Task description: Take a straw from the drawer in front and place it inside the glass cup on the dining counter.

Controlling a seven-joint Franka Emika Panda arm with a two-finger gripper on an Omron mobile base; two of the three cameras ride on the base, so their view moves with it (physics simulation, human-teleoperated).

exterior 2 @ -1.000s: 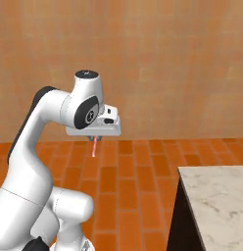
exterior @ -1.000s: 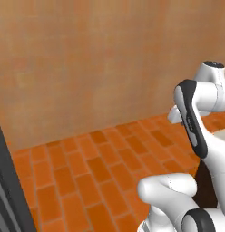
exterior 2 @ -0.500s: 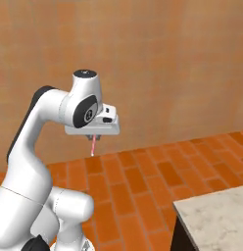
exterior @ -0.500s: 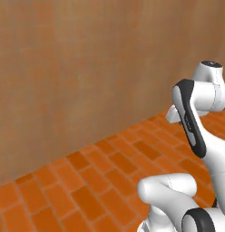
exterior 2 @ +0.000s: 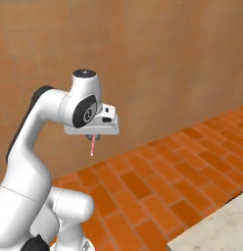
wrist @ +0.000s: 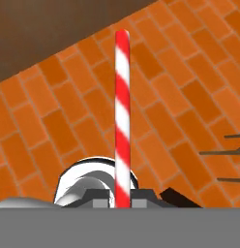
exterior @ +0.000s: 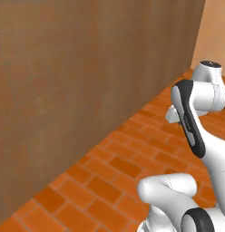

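Overhead, tool (exterior 2: 92,136) clamped on straw (wrist: 122,116), straw hanging below above brick floor (exterior 2: 157,181)

In the hand view the straw (wrist: 122,116) runs down the middle of the frame, and its lower end is hidden between the fingertips (wrist: 139,195) of the gripper (wrist: 123,198) at the bottom. In the right base view only a short pink tip of the straw (exterior 2: 92,146) hangs below the gripper (exterior 2: 92,135), too small to show stripes; its upper part is covered. A pale corner of the table (exterior 2: 216,234) is cut off at the lower right edge.
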